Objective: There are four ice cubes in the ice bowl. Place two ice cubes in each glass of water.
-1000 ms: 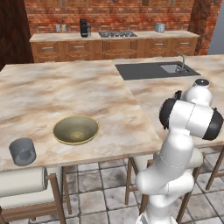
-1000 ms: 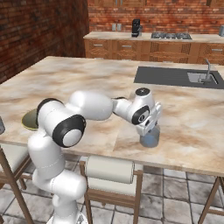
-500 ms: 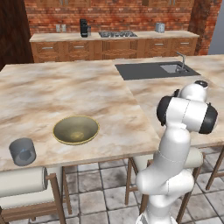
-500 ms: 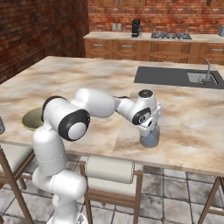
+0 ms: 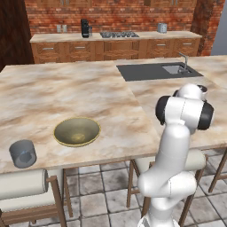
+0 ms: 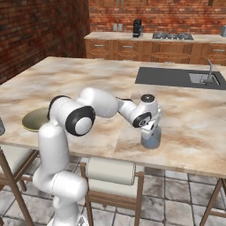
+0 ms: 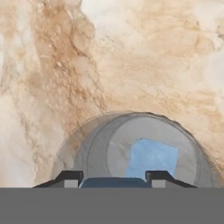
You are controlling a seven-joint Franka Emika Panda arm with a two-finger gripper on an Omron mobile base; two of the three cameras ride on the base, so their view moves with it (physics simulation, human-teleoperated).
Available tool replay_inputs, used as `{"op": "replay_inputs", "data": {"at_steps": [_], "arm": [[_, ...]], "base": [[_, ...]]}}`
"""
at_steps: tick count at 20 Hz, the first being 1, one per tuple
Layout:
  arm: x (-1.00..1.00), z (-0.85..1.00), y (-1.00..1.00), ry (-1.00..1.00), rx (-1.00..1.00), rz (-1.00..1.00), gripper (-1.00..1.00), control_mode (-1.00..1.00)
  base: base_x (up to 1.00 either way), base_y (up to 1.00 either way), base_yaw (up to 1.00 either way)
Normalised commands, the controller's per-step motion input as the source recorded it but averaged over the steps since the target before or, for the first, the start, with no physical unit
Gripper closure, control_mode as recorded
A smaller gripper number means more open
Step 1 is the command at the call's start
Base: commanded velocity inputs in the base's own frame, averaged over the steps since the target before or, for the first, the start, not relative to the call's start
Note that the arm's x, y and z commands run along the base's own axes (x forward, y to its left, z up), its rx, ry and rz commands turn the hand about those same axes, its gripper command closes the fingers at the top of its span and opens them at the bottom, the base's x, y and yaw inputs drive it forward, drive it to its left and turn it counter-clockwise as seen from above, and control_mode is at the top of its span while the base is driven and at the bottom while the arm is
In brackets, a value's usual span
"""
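On the marbled tabletop (image 5: 66,97), in a brick-walled kitchen with a sink (image 5: 155,71), the ice bowl (image 5: 76,131) sits near the front edge. One glass (image 5: 23,153) stands upright to its left; the other glass (image 6: 151,137) stands upright beneath the hand (image 6: 150,129), an ice cube (image 7: 151,160) inside. The hand's fingers (image 7: 69,179) are partly apart, another pale blue cube (image 7: 114,183) between them.

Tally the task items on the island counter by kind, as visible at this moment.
Tumblers: 2, one near the bowl, one under the pincer
Ice bowl: 1
Ice cubes: 1 visible, inside the tumbler below the pincer; a bluish shape between the fingertips may be another
Total: 4
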Motion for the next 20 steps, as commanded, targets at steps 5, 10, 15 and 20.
{"op": "replay_inputs", "data": {"at_steps": [5,10,15,20], "arm": [[0.23,-0.1,-0.11,0.0,0.0,0.07,-1.0,-1.0],[0.25,-0.03,-0.12,0.0,0.01,0.05,-1.0,-1.0],[-0.33,0.14,-0.17,-0.12,0.1,0.11,-1.0,-1.0],[-0.91,0.4,-0.04,-0.23,0.1,0.13,-1.0,-1.0]], "base": [[0.0,0.0,0.0],[0.0,0.0,0.0],[0.0,0.0,0.0],[0.0,0.0,0.0]]}}
